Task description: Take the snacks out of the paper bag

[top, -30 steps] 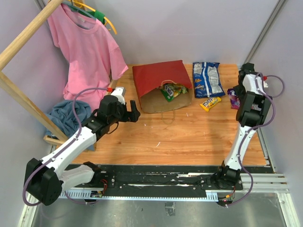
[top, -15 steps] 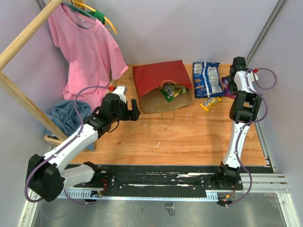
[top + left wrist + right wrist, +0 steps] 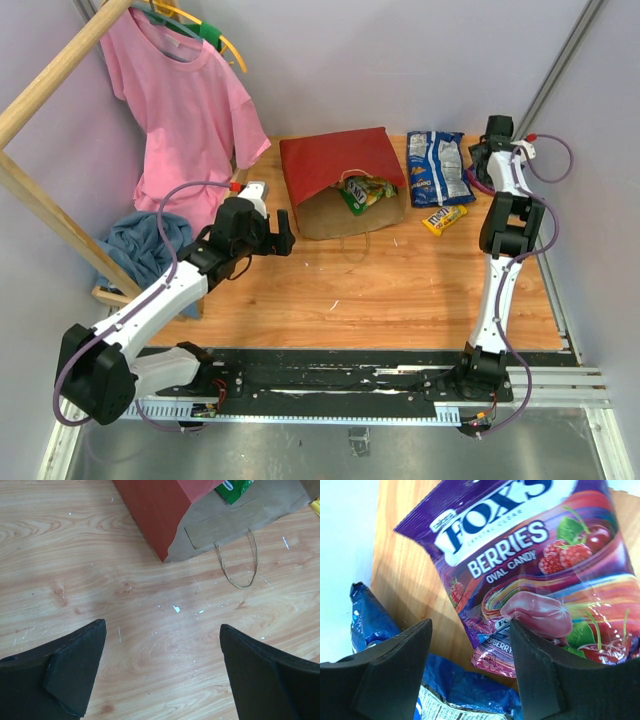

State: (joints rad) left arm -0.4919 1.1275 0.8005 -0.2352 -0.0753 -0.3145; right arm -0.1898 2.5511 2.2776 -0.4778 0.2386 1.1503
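**Wooden desk [image 3: 400,290]: three snacks out, more in the bag mouth**

Lying on its side at the far end of the desk, the red paper bag [image 3: 335,165] has its brown mouth facing the arms, with green packets [image 3: 365,190] showing in it. Just to its right lie a blue-white cookie bag [image 3: 438,168] and a yellow candy pack [image 3: 443,217]. The right fingers [image 3: 480,163] stand apart, clamping nothing, low over a purple candy bag [image 3: 545,565] beside the cookie bag. The left fingers [image 3: 284,230] are spread wide over bare wood near the paper bag's left corner. A pink shirt [image 3: 185,110] hangs at far left.
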